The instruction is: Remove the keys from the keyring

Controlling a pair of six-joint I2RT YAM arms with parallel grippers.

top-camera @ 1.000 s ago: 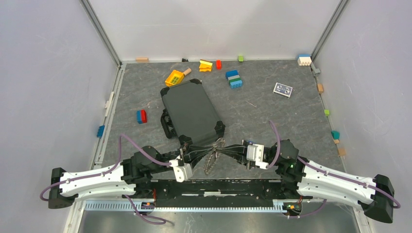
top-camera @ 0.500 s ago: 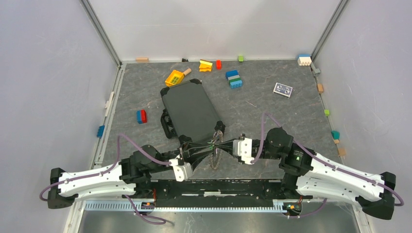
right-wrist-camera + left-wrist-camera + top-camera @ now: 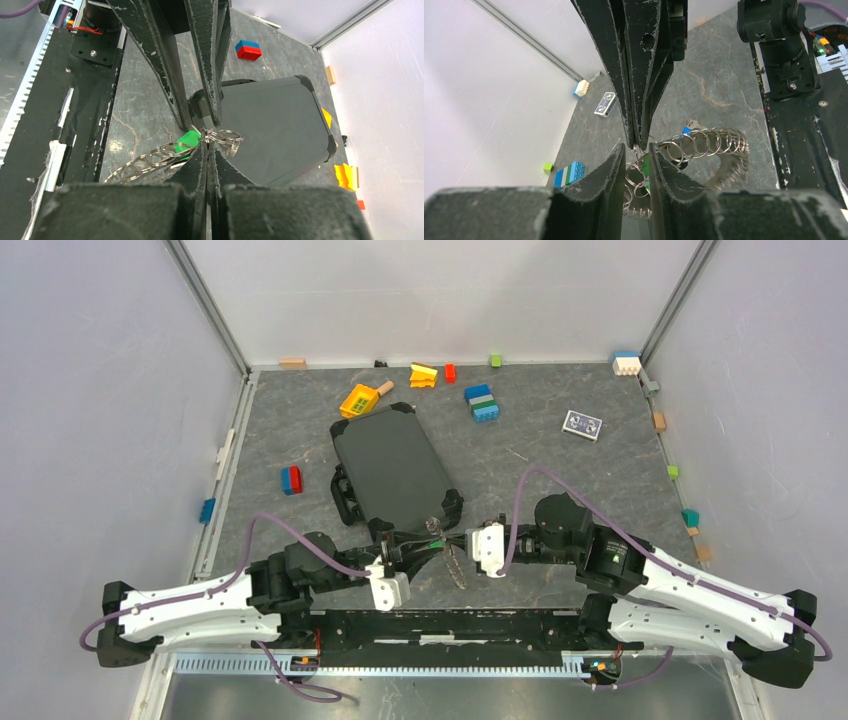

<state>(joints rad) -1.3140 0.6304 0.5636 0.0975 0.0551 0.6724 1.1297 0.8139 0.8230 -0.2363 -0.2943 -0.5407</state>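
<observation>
The large thin metal keyring (image 3: 447,556) is strung with greyish-brass keys (image 3: 730,169) and a small green tag (image 3: 186,139). It hangs between the two grippers over the grey marbled counter (image 3: 590,490), near the middle of its near edge and just off the near right corner of the dark grey hard case (image 3: 392,468). The right gripper (image 3: 206,148) has its fingers pressed flat together on the ring wire. The left gripper (image 3: 637,153) faces it tip to tip, still open by a narrow slit near the small rings. Since a second ago the right arm has swung inward with its elbow lifted. The key fan now hangs as a thinner strip.
</observation>
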